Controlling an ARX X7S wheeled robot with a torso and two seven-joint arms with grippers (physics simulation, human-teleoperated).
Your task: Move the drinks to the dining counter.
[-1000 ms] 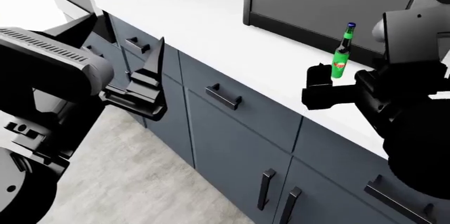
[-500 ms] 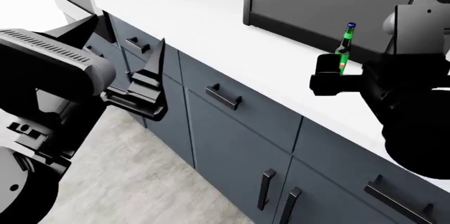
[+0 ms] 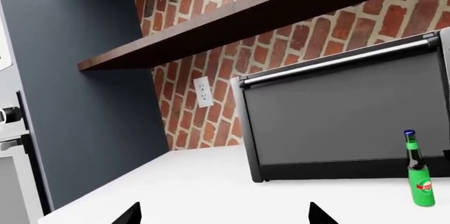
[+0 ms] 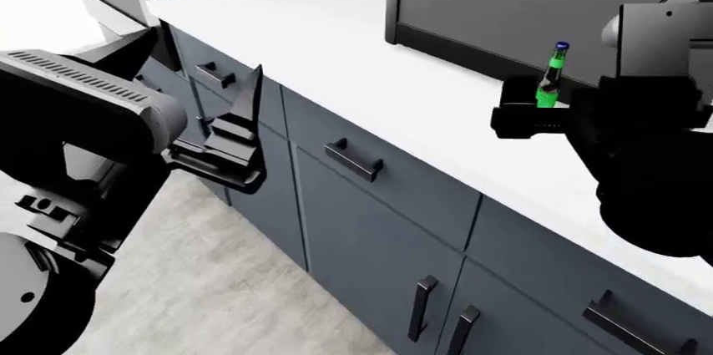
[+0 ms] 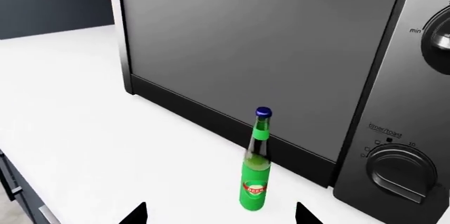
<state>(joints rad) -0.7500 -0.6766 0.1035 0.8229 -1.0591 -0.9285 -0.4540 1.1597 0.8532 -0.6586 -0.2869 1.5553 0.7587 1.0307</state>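
Left end effector (image 4: 229, 150) hangs out in front of the grey-blue cabinets (image 4: 368, 205), off the white tabletop (image 4: 334, 46) and well apart from the green bottle (image 4: 549, 78); its two fingers stand spread, gripping nothing. In the left wrist view both fingertips (image 3: 128, 214) show as dark points with a wide gap, tabletop bare between them.

Right end effector (image 4: 523, 109) is over the tabletop, just in front of the green bottle. In the head view its dark body covers the bottle's lower part. In the right wrist view the two fingertips (image 5: 135, 214) stand apart, one on each side of the bottle (image 5: 255, 163), bottle base a little beyond them; released, not touching glass as far as can be seen.

Green bottle, small, blue cap, red label, stands upright on the white tabletop, just in front of the toaster oven (image 5: 281, 50), near its lower door edge and beside the knob panel (image 5: 393, 174). Left wrist view shows the same bottle (image 3: 418, 172) upright against the oven's dark glass door (image 3: 338, 113).

Behind the oven: brick wall (image 3: 211, 50) with a white outlet (image 3: 202, 91), dark wooden shelf (image 3: 232, 23) above.

Grey floor (image 4: 200, 288) below the cabinets.
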